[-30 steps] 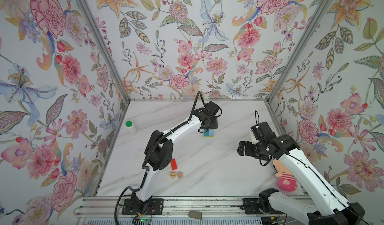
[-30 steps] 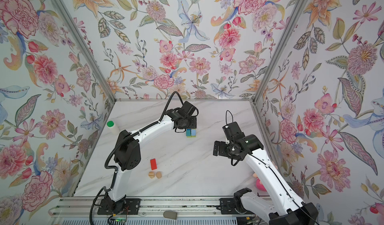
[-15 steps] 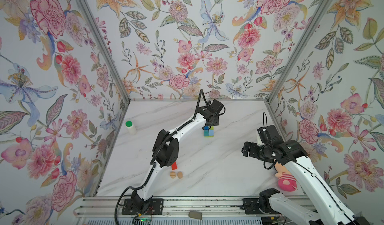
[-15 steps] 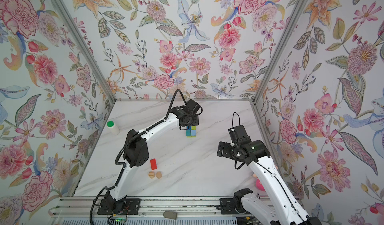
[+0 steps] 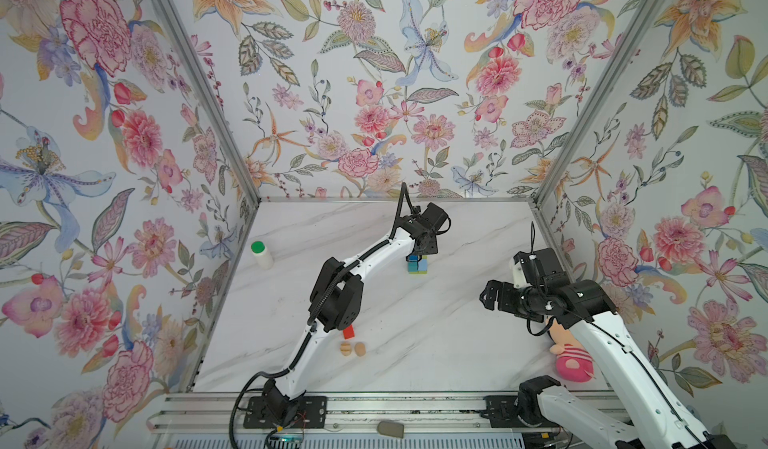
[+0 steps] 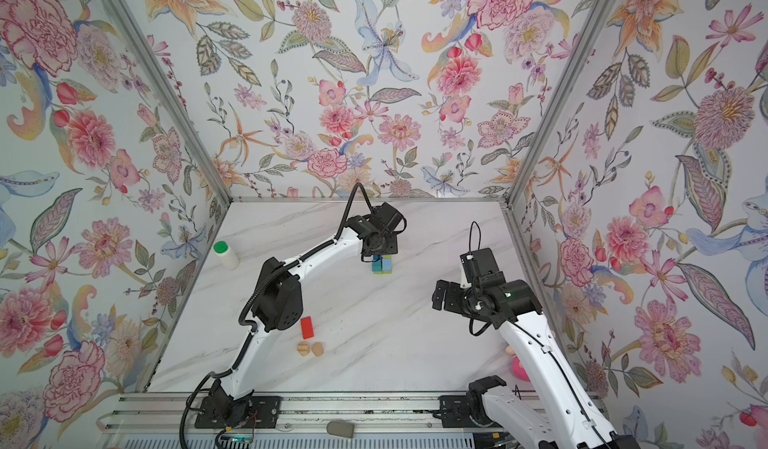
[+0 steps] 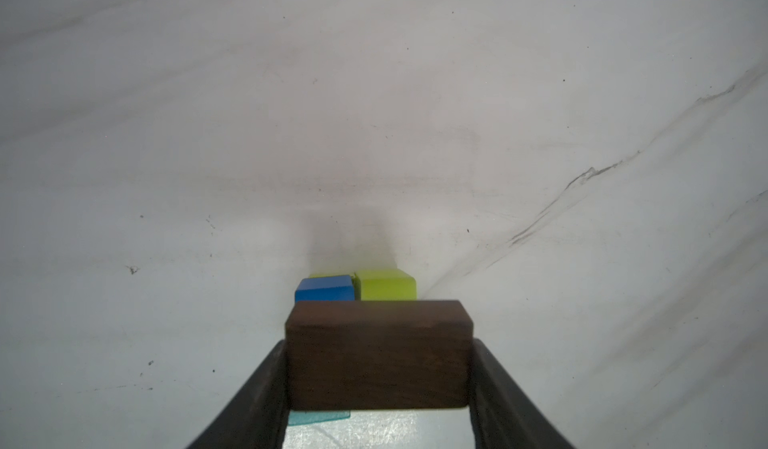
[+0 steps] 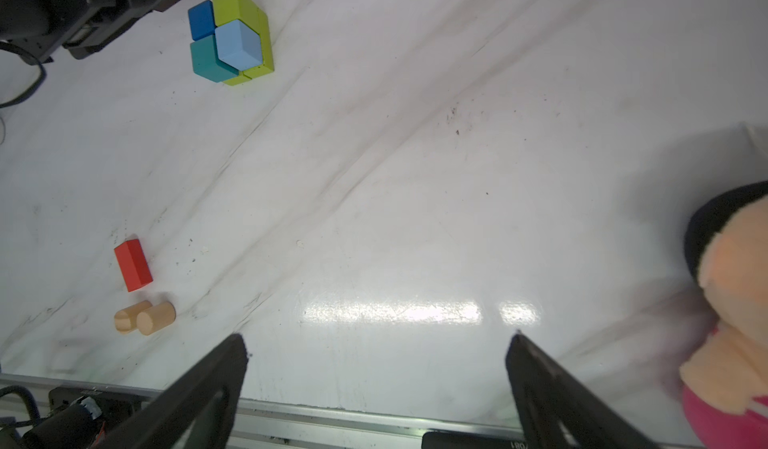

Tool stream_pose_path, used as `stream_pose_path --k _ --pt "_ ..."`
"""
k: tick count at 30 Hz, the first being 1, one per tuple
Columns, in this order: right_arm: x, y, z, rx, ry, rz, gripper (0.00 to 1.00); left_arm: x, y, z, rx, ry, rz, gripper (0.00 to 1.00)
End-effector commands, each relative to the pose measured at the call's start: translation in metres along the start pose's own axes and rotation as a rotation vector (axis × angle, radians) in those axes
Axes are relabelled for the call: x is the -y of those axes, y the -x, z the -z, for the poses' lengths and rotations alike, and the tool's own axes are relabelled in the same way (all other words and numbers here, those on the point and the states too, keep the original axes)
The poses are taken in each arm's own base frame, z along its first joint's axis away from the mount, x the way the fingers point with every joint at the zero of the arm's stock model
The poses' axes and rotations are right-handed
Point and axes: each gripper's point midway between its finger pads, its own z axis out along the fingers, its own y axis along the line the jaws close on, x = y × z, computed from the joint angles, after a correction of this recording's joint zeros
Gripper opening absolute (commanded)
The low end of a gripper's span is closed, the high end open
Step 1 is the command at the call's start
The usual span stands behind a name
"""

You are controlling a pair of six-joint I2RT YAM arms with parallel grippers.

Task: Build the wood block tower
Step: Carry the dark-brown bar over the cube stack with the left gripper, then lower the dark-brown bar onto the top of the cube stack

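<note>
L tool (image 7: pixel 379 343) grips the dark-brown oblong (image 7: pixel 379 357) across its length, just above the cube cluster (image 5: pixel 417 265) toward the bench (image 8: pixel 415 177) rear; R tool (image 8: pixel 376 343) is wide, empty, well apart. Best approach: centre the oblong over the cubes; keep it level; lower till seated; release slowly, else the cubes may shift.

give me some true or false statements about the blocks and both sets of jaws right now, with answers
1. The left jaws grip a dark-brown block. True.
2. The two tan pieces lie near the red block. True.
3. The right jaws hold the red block. False: they stand open and empty; it lies on the table.
4. The light-blue cube stands apart from the other cubes. False: it sits tight against the teal cube.
</note>
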Motion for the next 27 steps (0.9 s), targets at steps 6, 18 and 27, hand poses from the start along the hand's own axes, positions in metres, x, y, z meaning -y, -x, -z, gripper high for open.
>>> stream_pose_path --k 6,18,27 --pt "-0.029 0.014 -0.003 0.033 0.151 0.064 0.99 -0.008 -0.005 -0.009 -0.015 0.03 0.026 0.49" --pt "-0.033 0.021 -0.004 0.036 0.172 0.071 0.99 -0.013 -0.011 -0.022 -0.033 0.046 0.036 0.5" --pt "-0.03 0.019 -0.007 0.027 0.171 0.061 0.99 -0.021 -0.012 -0.024 -0.038 0.07 0.024 0.5"
